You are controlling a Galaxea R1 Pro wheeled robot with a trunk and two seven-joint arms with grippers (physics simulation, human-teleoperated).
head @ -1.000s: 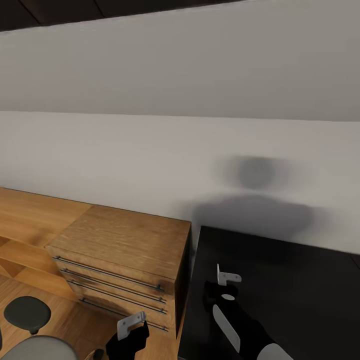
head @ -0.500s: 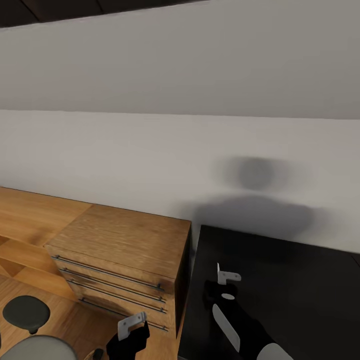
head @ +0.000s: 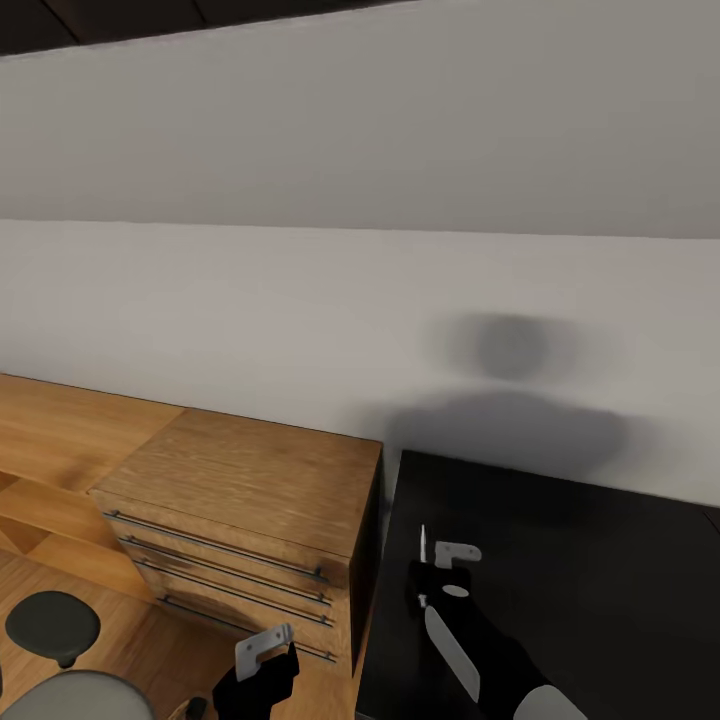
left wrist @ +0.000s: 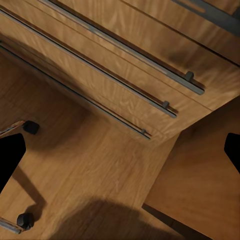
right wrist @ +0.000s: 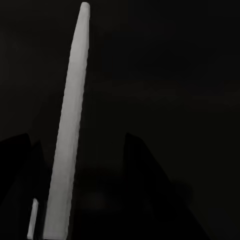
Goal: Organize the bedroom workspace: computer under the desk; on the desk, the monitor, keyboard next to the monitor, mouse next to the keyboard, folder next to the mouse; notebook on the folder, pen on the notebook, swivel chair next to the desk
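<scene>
Since half a second ago, a thin white pen has shifted a little to the left, standing upright at our right gripper over the near left part of the black desk. From the head, our left gripper hangs low before the wooden drawer unit, with the swivel chair at the near left. Our left wrist view looks past parted dark fingertips, nothing between them, at the drawer fronts and wood floor. Our right wrist view shows the pen rising between the dark fingers; we cannot tell whether they grip it.
</scene>
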